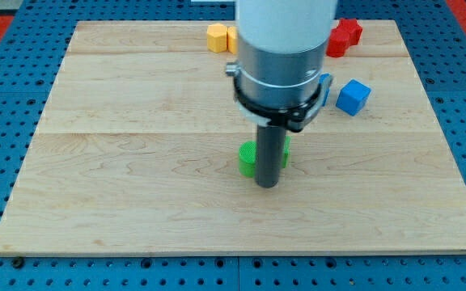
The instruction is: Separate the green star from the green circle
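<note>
A green circle [247, 158] stands near the middle of the wooden board [136, 162]. A second green block, which I take for the green star [285, 149], peeks out right behind the rod on its right; most of it is hidden. My tip [267, 185] rests on the board just below and between the two green blocks, touching or nearly touching both. The rod and its wide metal collar hide the gap between them.
A blue cube [353, 97] lies at the right. A red block [343, 35] sits at the top right. A yellow block and an orange block [221, 37] sit at the top centre, partly behind the arm.
</note>
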